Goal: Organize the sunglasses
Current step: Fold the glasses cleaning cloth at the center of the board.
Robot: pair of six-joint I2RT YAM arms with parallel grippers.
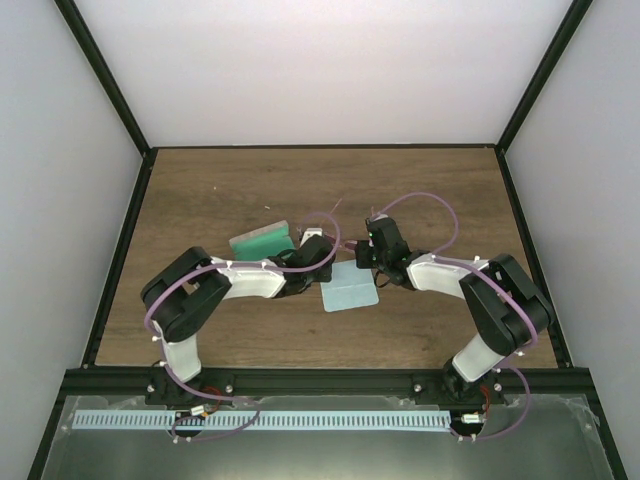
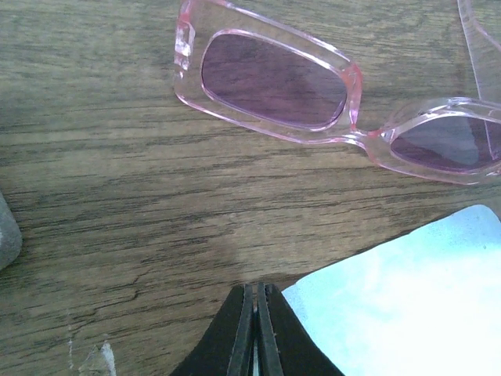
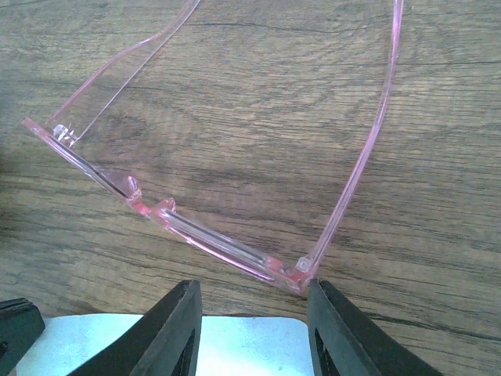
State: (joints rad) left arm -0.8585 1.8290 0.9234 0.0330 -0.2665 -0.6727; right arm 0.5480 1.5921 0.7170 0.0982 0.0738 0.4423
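The sunglasses [image 1: 344, 243] have a clear pink frame and purple lenses [image 2: 274, 78]. They stand on the wooden table between my two grippers, arms unfolded and pointing away in the right wrist view [image 3: 211, 243]. My right gripper [image 3: 250, 294] is open just in front of the frame; its right finger [image 3: 337, 329] touches the hinge corner. My left gripper [image 2: 257, 294] is shut, with a sliver of the light blue cloth [image 2: 407, 298] between its fingers. The cloth's edge looks lifted off the table.
The light blue cloth [image 1: 350, 290] lies just in front of the sunglasses and shows under the right fingers [image 3: 196, 345]. The grey case with green lining [image 1: 262, 240] lies open to the left; its grey edge shows in the left wrist view [image 2: 6, 235]. The left gripper's tip shows at the right wrist view's lower left [image 3: 12, 325].
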